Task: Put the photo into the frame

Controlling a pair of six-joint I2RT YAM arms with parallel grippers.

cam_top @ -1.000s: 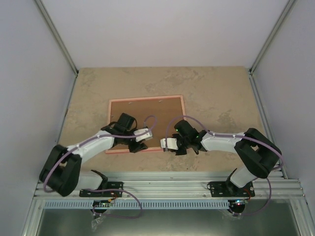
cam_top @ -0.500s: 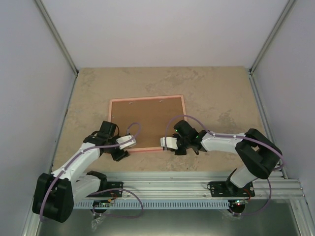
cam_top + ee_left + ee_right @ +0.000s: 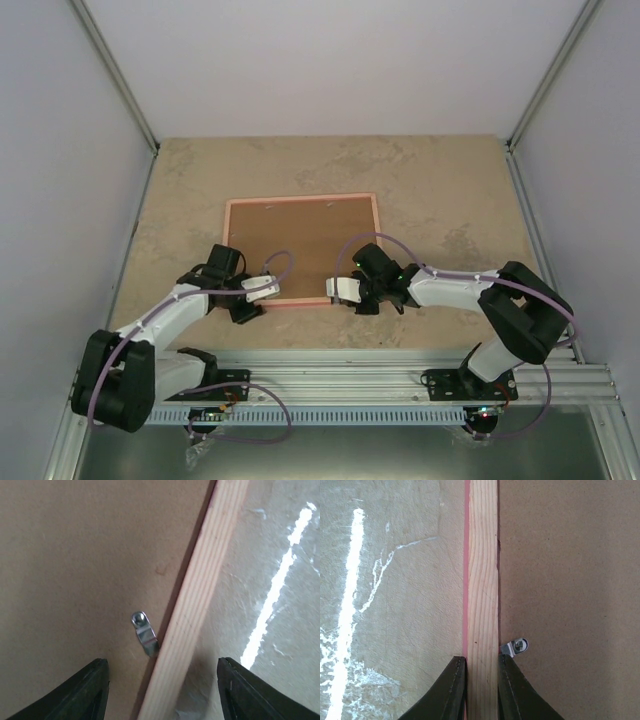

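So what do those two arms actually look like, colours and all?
Both the left arm and right arm have smooth white shells between chunky black joints, each with a thin lilac cable looping alongside. The fingers are tapered and plain black. Tiny green lights glow near the right wrist.

Backing board [image 3: 300, 245] in frame [image 3: 482, 555] (back up), on table [image 3: 430, 180].

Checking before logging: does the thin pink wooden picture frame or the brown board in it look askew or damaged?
Nothing stands out. The thin pink wooden picture frame lies flat, back up, with the flat brown backing board seated squarely inside; no visible damage.
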